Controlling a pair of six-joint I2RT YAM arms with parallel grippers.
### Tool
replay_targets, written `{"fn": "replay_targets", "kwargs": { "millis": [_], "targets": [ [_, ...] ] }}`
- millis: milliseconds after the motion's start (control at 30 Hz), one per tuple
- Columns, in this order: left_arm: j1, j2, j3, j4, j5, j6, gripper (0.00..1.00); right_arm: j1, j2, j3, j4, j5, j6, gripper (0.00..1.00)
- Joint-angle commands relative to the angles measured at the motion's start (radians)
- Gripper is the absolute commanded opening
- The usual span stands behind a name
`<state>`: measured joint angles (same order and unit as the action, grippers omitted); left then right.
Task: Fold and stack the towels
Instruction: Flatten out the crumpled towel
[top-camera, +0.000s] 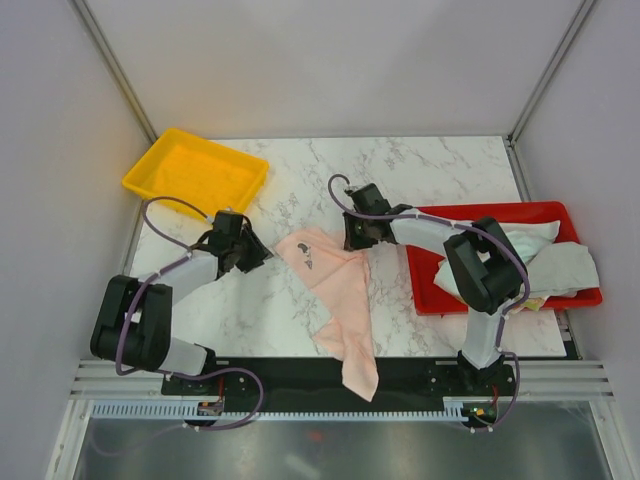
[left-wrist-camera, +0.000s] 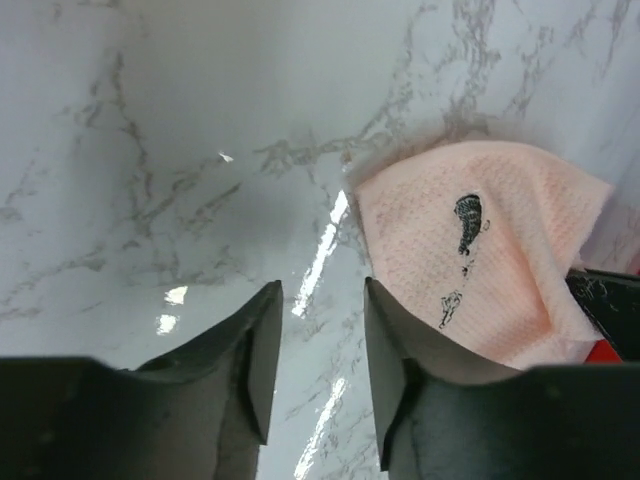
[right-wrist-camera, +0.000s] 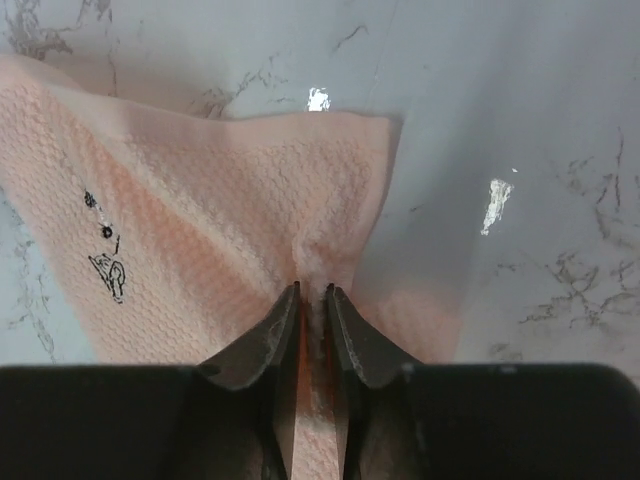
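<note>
Looking at the right end effector (right-wrist-camera: 313, 292) first: a raised ridge of the pink towel (right-wrist-camera: 220, 220) is pinched between its jaws, which are nearly pressed together on the cloth. The left end effector (left-wrist-camera: 322, 290) is held spread, with only bare marble seen in the gap. It's just beside the towel's left corner and not touching it, as far as can be told. The towel is laid out in the middle of the counter (top-camera: 430, 170), with a small black print facing up, and its near end is draped over the near edge. The other towels (top-camera: 555, 262), pale and crumpled, are piled in the red tray (top-camera: 425, 285) at the right. A yellow tray (top-camera: 190, 170) is parked at the far left corner.
</note>
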<state>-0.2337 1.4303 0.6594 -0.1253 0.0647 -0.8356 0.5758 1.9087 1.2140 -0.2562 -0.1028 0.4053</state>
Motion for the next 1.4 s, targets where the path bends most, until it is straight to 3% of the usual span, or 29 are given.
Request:
{"fn": "replay_targets", "kwargs": {
  "millis": [0, 33, 100, 233, 500, 800, 1200, 1267, 1333, 1367],
  "targets": [
    [-0.010, -0.038, 0.023, 0.018, 0.043, 0.070, 0.49, -0.002, -0.068, -0.028, 0.032, 0.035, 0.021, 0.25],
    [-0.010, -0.033, 0.026, 0.018, 0.041, 0.073, 0.57, -0.005, -0.069, -0.002, 0.023, 0.038, 0.012, 0.32],
    [-0.010, -0.018, 0.034, 0.032, 0.046, 0.081, 0.62, -0.017, -0.062, 0.031, 0.000, 0.041, -0.009, 0.38],
    [-0.009, 0.086, 0.087, 0.055, 0.052, 0.095, 0.64, -0.047, -0.021, 0.125, -0.003, 0.041, -0.051, 0.47],
    [-0.010, 0.222, 0.147, 0.084, 0.110, 0.090, 0.61, -0.060, 0.096, 0.213, -0.003, -0.028, -0.114, 0.49],
    [-0.016, 0.271, 0.164, 0.067, 0.087, 0.073, 0.55, -0.068, 0.177, 0.320, 0.018, 0.069, -0.226, 0.53],
    [-0.041, 0.292, 0.187, 0.030, 0.040, 0.056, 0.32, -0.097, 0.254, 0.398, 0.051, 0.092, -0.217, 0.59],
    [-0.042, 0.295, 0.198, -0.008, 0.003, 0.050, 0.34, -0.100, 0.269, 0.406, 0.058, 0.081, -0.224, 0.60],
    [-0.053, 0.288, 0.207, -0.037, -0.038, 0.052, 0.46, -0.103, 0.286, 0.427, 0.057, 0.074, -0.229, 0.61],
    [-0.056, 0.283, 0.206, -0.036, -0.055, 0.052, 0.48, -0.105, 0.305, 0.436, 0.054, 0.068, -0.232, 0.61]
  ]
}}
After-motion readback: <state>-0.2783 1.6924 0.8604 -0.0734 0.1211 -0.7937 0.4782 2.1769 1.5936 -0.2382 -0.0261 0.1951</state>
